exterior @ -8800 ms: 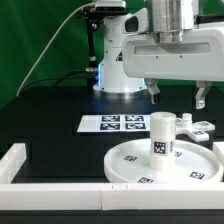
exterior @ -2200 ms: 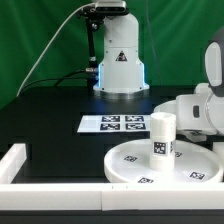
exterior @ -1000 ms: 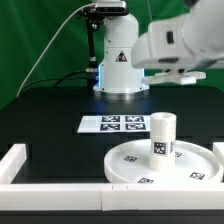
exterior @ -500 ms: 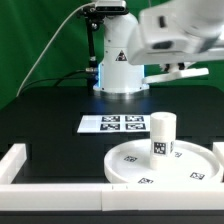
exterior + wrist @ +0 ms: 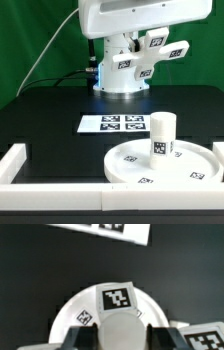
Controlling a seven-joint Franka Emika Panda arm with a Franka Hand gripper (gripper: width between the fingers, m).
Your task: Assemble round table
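**Foot held high, disc and leg on the table**

Exterior view: I count one of each kit part. The round disc [image 5: 135, 168] lies flat on the black table [image 5: 50, 115] towards the exterior view's right, close to the near edge. The one short leg [image 5: 161, 135] stands upright at the disc's middle, with a single tag facing the camera. The one cross-shaped foot [image 5: 150, 57] is well above the table, in front of the robot's base and right under the raised arm [image 5: 130, 15]. I can make out four tags on it. From here I cannot see the fingers. The marker board [image 5: 115, 123] lies flat behind the disc and shows four tags. A white border rail [image 5: 60, 195] runs along the near edge and turns back at the exterior view's left.

Wrist view: the gripper [image 5: 120, 335] pinches the foot between its two dark fingers [image 5: 84, 339]. One rounded lobe of the foot juts out past them. Two tags show on the foot here, the larger on that lobe. One corner of the marker board is in view over the dark table.
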